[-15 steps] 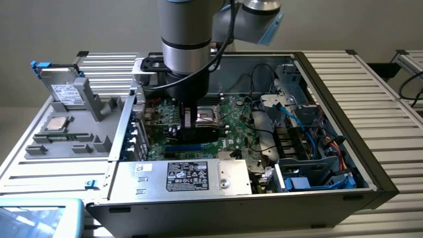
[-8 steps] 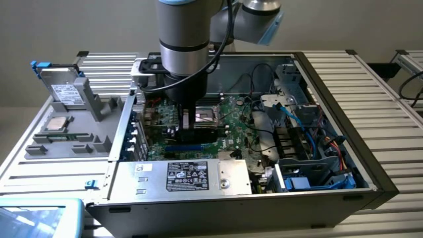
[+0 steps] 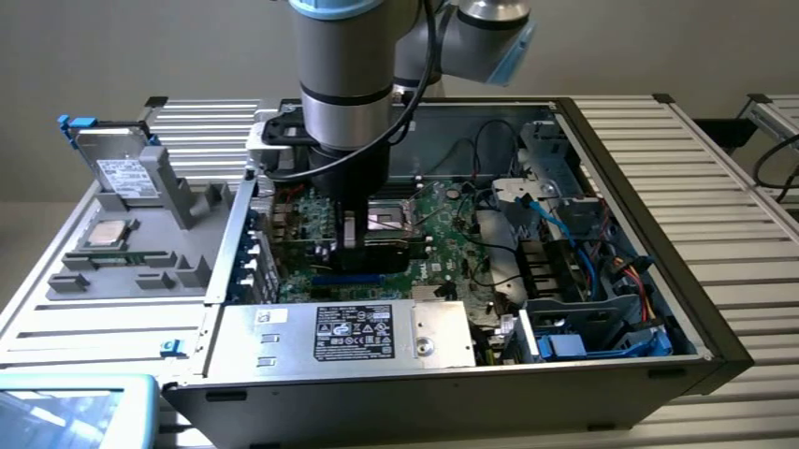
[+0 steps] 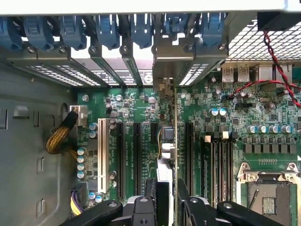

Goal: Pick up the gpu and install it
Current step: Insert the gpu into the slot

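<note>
Gripper jaws clamped on the gpu, edge-down over the motherboard. Long axis parallel to the expansion slots, bracket toward the rear slot covers.

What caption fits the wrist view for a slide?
The gripper holds the gpu edge-on at the green motherboard's slots.

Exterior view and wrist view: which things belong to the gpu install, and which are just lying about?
Part of the job:
- the gpu, gripped edge-on in the claw
- the motherboard below it
- the open computer case

Lying about:
- the silver drive, standing in the grey tray beside the case
- the processor chip, flat on that tray
</note>
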